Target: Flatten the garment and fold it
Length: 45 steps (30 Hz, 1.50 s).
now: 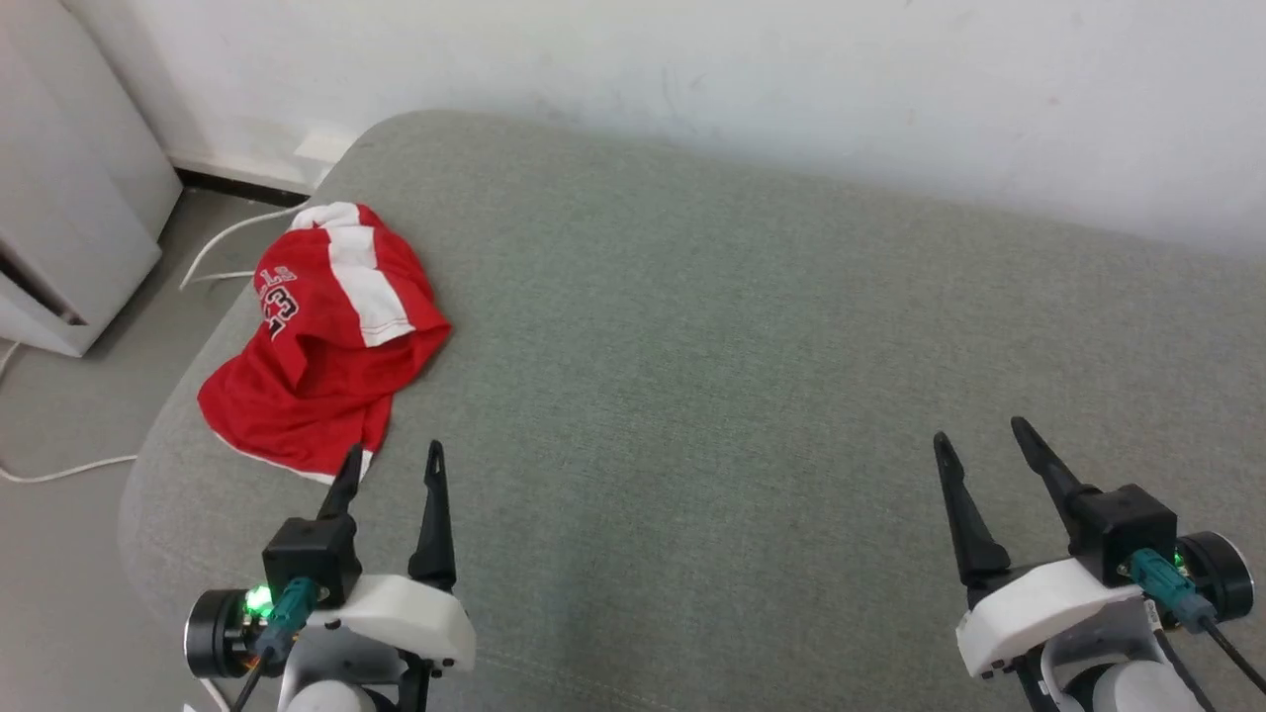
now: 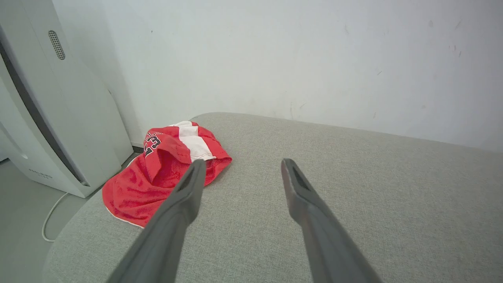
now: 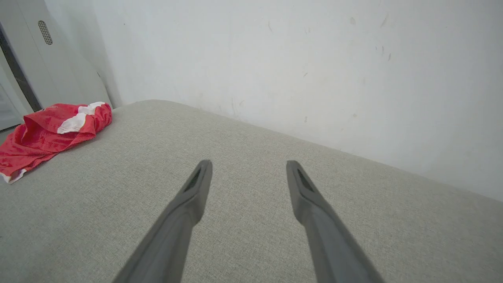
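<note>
surface: a grey-green cushion with a rounded corner at 10 o'clock, set against a white wall at 12 o'clock.
garment: the garment, bright red with a white band and a printed "23", lies in 1 crumpled heap at 10 o'clock on the cushion, near its left edge.
garment state: bunched and doubled over itself, with no part spread flat. its white-trimmed hem faces 6 o'clock. which openings are which cannot be made out.
left pincer: the left pincer is at 7 o'clock in the head view, fingers apart and holding nothing. 1 fingertip lines up with the near hem, and whether it touches the cloth cannot be told.
right pincer: the right pincer is at 5 o'clock, fingers apart and holding nothing. it hangs over bare cushion, well apart from the garment, which sits at 9 o'clock in the right wrist view.
beside the cushion: a white unit stands at 10 o'clock, and a white cable trails on the floor at 9 o'clock.
step in hand: judged to be the very start, the approach before flattening. nothing is spread and nothing is folded.
next move: probably the left pincer reaches toward 11 o'clock to pinch the hem or a corner. the right pincer would cross toward 10 o'clock for a 2nd hold, so the 2 can draw the cloth to the middle of the cushion and spread it.
care: the fabric looks thin, so each pinch should take 1 edge rather than the whole bunch. a pull toward 9 o'clock could slide the heap off the cushion.
</note>
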Motion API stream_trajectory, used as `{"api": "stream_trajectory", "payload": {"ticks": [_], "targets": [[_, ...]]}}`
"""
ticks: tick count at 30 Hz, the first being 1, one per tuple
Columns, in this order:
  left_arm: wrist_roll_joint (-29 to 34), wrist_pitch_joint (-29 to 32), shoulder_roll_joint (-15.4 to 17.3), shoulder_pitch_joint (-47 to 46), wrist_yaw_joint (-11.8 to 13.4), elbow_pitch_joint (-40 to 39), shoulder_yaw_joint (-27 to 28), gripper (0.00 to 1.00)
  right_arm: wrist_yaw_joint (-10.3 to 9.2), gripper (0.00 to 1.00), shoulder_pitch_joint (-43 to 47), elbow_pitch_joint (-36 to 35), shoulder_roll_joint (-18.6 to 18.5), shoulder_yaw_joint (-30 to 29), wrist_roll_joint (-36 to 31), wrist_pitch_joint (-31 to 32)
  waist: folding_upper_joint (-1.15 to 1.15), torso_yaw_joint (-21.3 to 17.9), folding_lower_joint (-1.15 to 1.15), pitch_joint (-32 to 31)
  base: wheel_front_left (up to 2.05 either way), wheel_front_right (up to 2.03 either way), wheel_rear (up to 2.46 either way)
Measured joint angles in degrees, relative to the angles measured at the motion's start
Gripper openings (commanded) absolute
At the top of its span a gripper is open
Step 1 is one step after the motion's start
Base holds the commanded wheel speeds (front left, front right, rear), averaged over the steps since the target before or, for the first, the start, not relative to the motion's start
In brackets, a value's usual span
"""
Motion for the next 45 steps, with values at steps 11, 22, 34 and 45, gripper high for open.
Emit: {"api": "stream_trajectory", "payload": {"ticks": [11, 22, 34, 45], "targets": [[-1.1, -1.2, 0.0, -0.7, 0.8, 1.1, -0.4, 1.00, 0.00, 1.00, -0.5, 0.4, 0.0, 0.0, 0.0, -0.7, 0.00, 3.1, 0.00, 0.4, 0.00, 0.00, 0.00], [-2.3, -2.6, 0.0, -1.0, 1.8, 2.4, -0.6, 1.00, 0.00, 1.00, -0.8, 1.0, 0.0, 0.4, 0.5, -1.6, 0.00, 6.2, 0.00, 0.9, 0.00, 0.00, 0.00], [-3.2, -4.1, 0.1, -1.2, 2.8, 3.5, -0.6, 1.00, 0.00, 1.00, -1.5, 1.5, 0.0, 0.9, 0.6, -2.1, 0.00, 9.1, 0.00, 1.5, 0.00, 0.00, 0.00], [-4.1, -5.3, 0.1, -1.3, 3.9, 4.0, -0.3, 1.00, 0.00, 1.00, -1.7, 1.8, 0.0, 1.0, 0.6, -2.6, 0.00, 11.5, 0.00, 1.7, 0.00, 0.00, 0.00]]}}
